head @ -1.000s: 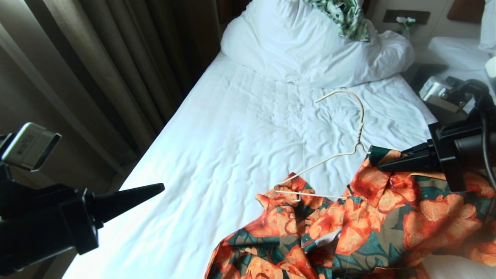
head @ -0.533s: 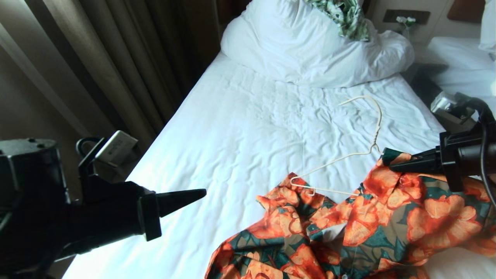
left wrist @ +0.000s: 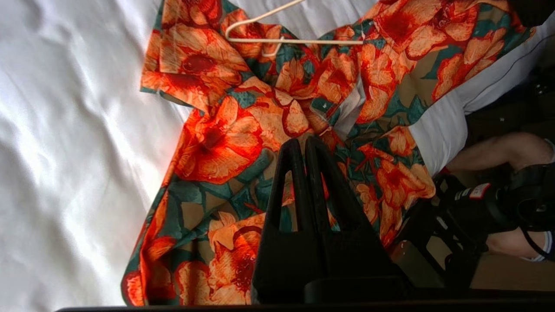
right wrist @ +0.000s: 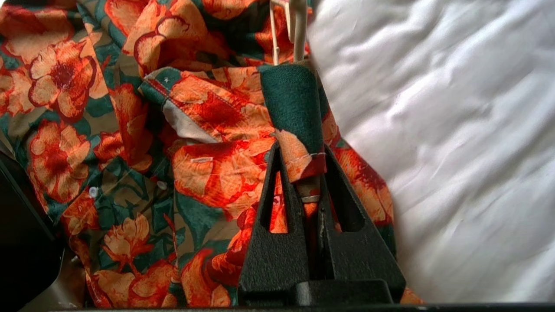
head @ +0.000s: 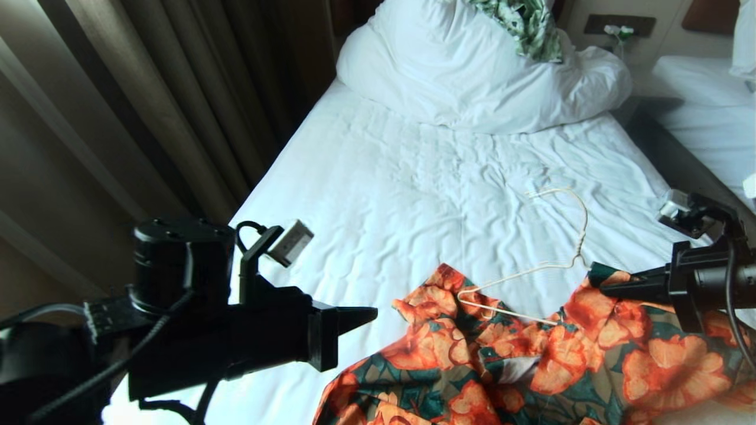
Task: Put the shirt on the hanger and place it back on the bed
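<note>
The orange-flowered shirt [head: 531, 366] lies crumpled at the near right of the bed [head: 384, 195]. The cream wire hanger [head: 534, 268] is partly inside it, with hook and neck out on the sheet. My right gripper [head: 596, 277] is shut on the shirt's collar fold [right wrist: 299, 143], and the hanger wire [right wrist: 299, 30] comes out just past the fingertips. My left gripper [head: 372, 316] hovers just left of the shirt, shut and holding nothing. The left wrist view shows its fingertips [left wrist: 299, 145] over the shirt front [left wrist: 225, 138], and the hanger's lower bar [left wrist: 295, 41] beyond.
A bulky white pillow [head: 472, 77] with a green-and-white leaf-print cloth [head: 525, 23] on it lies at the head of the bed. Brown curtains [head: 147, 106] hang along the left side. A second white bed [head: 703, 100] stands at the right. Bare sheet spreads across the middle.
My left arm has swung in from the left edge towards the shirt. My right gripper has come down and nearer with the collar, and the hanger's hook has dropped lower onto the sheet.
</note>
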Motion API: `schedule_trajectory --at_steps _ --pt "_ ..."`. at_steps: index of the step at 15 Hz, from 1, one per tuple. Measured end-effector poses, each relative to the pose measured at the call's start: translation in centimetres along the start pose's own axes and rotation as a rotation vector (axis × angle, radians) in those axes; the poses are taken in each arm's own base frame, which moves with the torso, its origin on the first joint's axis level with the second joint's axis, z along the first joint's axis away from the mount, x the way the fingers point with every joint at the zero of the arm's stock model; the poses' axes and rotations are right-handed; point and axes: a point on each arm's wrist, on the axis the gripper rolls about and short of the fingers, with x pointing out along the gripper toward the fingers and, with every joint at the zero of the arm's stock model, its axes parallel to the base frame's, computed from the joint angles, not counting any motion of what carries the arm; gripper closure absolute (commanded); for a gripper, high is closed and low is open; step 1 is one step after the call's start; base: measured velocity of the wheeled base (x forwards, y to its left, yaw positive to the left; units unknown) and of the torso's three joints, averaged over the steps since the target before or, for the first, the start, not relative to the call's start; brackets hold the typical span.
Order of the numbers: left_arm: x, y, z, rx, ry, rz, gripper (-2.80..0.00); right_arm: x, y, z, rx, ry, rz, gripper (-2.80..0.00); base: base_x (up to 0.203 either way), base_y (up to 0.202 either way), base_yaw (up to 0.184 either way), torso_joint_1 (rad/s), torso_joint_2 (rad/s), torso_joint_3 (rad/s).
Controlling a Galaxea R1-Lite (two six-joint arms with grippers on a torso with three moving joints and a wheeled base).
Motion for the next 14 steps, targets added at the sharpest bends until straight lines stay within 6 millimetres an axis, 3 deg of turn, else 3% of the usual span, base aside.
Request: schedule_trajectory --at_steps 6,7,14 --pt "5.4 -3.7 -2.4 0.033 0.126 -0.026 0.0 -0.3 0.9 -1.6 0.032 -0.004 -0.017 0.0 0.0 0.0 0.0 0.0 0.0 0.0" --pt "6.3 -4.3 -3.0 0.043 0.149 -0.026 -2.8 -0.4 1.0 -1.6 0.03 -0.007 -0.018 0.0 0.0 0.0 0.0 0.0 0.0 0.0" --pt "11.8 -6.4 -4.8 0.052 0.181 0.014 -2.8 -2.0 2.0 -1.5 0.008 -0.039 -0.046 0.0 0.0 0.0 0.0 0.0 0.0 0.0"
